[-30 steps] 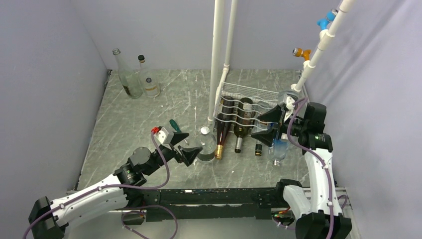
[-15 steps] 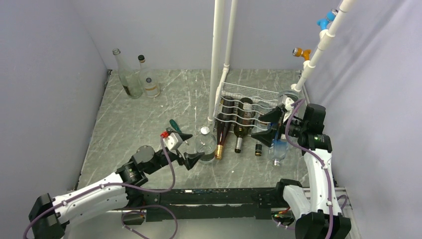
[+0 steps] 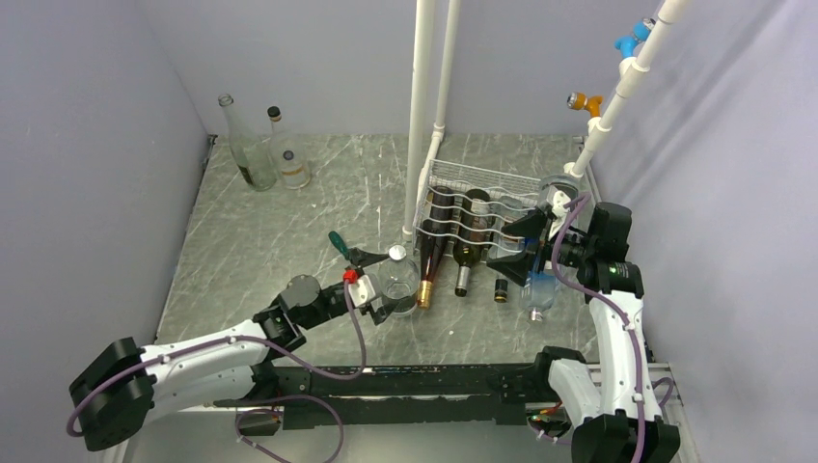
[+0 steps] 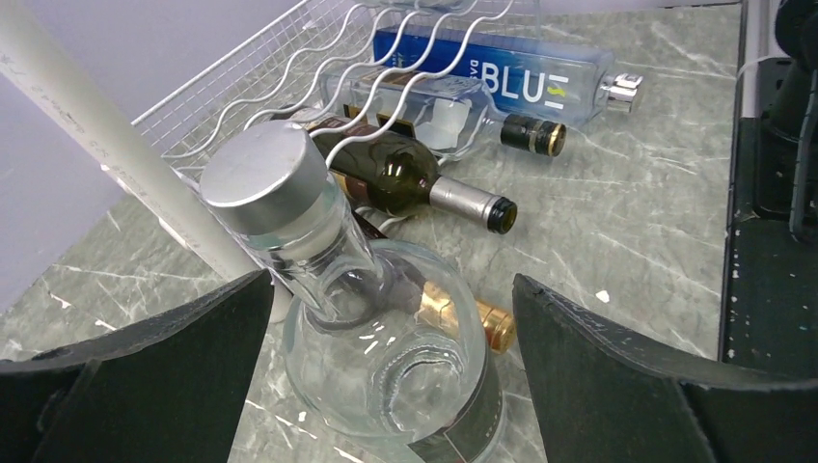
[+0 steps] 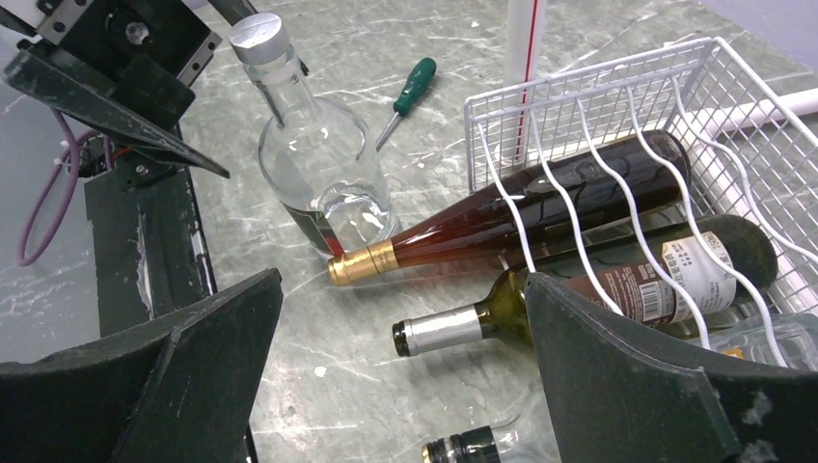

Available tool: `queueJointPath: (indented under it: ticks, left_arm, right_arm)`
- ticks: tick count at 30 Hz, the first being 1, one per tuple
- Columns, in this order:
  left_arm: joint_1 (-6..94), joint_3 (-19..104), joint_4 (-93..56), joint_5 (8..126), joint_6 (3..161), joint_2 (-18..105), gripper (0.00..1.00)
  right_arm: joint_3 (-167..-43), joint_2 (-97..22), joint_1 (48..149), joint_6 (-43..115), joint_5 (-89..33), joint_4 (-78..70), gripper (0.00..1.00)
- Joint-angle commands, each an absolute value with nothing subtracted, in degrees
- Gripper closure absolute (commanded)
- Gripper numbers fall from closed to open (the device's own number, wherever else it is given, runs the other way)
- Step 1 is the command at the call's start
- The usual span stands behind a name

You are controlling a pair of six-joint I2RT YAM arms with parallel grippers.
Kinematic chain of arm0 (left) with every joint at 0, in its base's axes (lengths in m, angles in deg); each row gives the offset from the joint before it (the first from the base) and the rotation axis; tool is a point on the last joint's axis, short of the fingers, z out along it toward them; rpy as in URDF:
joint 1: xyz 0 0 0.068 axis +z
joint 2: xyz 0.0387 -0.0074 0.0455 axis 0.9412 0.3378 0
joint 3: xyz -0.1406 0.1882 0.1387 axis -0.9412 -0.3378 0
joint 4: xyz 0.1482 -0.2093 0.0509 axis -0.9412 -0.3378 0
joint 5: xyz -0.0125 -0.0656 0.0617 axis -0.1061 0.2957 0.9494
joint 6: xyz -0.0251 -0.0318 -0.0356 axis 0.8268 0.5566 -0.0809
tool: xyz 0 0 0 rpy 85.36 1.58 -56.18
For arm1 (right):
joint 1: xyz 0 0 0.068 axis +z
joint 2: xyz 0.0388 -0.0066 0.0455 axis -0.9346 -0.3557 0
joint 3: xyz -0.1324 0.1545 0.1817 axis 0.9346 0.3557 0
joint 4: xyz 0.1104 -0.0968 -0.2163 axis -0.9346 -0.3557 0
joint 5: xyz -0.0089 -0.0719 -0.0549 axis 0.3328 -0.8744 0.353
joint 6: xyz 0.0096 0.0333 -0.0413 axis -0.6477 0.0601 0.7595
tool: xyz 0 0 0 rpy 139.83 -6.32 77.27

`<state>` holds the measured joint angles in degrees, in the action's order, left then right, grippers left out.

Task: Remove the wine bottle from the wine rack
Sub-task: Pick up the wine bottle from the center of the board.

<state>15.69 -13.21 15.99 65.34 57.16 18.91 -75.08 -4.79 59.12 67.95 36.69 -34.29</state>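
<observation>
Grey marble tabletop [image 3: 280, 231] | wine rack [image 3: 482, 178] at 2 o'clock | wine bottle [image 5: 463, 236]: likely heavy, slick, breakable glass; grip neck | left fingers [image 4: 145, 367], right fingers [image 5: 656, 386] spread wide, empty

One wine rack [image 3: 482, 180] at center frame holds four lying bottles: a gold-capped bottle [image 5: 502, 224], a silver-capped bottle [image 5: 598, 285], a black-capped bottle [image 4: 463, 116] and a blue bottle [image 4: 492, 72]. One round clear bottle [image 4: 386, 357] stands beside it. Two clear bottles [image 3: 249, 154] stand at upper left. One screwdriver [image 5: 410, 92] lies on the surface [image 3: 289, 231].
</observation>
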Motion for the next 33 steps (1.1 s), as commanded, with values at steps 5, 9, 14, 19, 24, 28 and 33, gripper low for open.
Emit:
queueJointPath:
  ticks: [5,9,14,19,24,28,33]
  left_arm:
    - [16.06,-11.22,31.54,67.64,59.07,26.29,0.09]
    - [16.20,-10.24,35.71,68.25,61.80,30.56,0.15]
    - [16.26,-10.59,41.12,69.75,63.39,33.89,0.24]
    - [16.29,-11.01,44.34,71.42,63.47,35.55,0.35]
    - [16.28,-10.43,45.15,71.03,63.53,37.55,0.42]
    - [16.31,-9.69,44.53,70.32,63.86,38.33,0.56]
    - [16.38,-9.55,44.07,70.23,64.07,37.35,0.93]
  right_arm:
    - [-75.07,-3.75,58.88,70.14,38.10,-33.45,0.00]
    - [-75.02,-3.67,58.88,70.18,38.13,-33.54,0.00]
    - [-74.94,-3.52,58.88,70.24,38.17,-33.59,0.00]
    - [-74.98,-3.43,58.88,70.34,38.14,-33.63,0.00]
    - [-74.92,-3.43,58.88,70.59,38.08,-33.72,0.00]
    - [-74.98,-3.43,58.88,70.79,38.01,-33.81,0.00]
    - [-74.98,-3.51,58.88,70.84,37.90,-33.90,0.00]
